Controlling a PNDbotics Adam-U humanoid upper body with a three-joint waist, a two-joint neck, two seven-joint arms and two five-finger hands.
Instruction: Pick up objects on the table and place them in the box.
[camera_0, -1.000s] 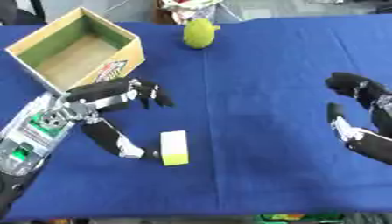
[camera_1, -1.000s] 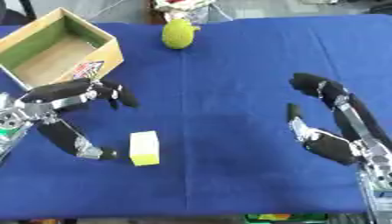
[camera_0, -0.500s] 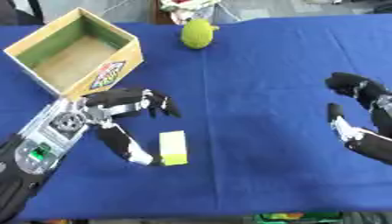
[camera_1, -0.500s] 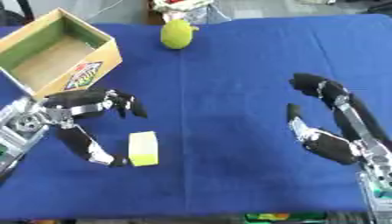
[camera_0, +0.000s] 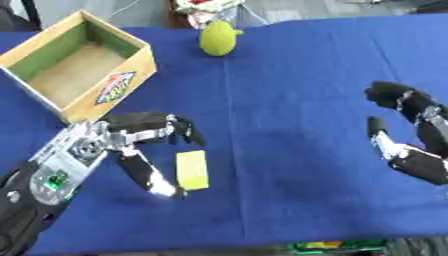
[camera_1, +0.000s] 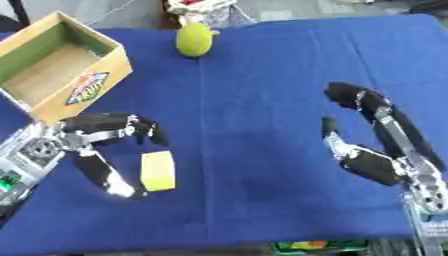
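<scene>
over the last second the left hand (camera_0: 131, 150) had come down and forward from beside the box (camera_0: 79, 70) toward the yellow block (camera_0: 192, 170), and by this moment it bracketed the block: the fingers (camera_0: 162, 130) curved just past the block's far end, while the thumb (camera_0: 149, 175) reached alongside its left edge. the hand was spread wide, not yet closed, and holding nothing. whether the thumb tip actually touched the block was hard to tell; it looked to be just beside it. the block itself had not shifted; it lay flat on the blue table (camera_0: 289, 100), near the front-left, a little way in front of the box's near corner.

the right hand (camera_1: 376, 145) had stayed put on the right side, fingers relaxed and apart, idle and empty. the green pear-shaped fruit (camera_0: 219, 39) sat unmoved at the far edge of the table, well apart from both hands. the box looked empty.

so the reach seemed about finished and the grasp was the step in hand; nothing had yet gone into the box, and the task was probably at its start.
</scene>
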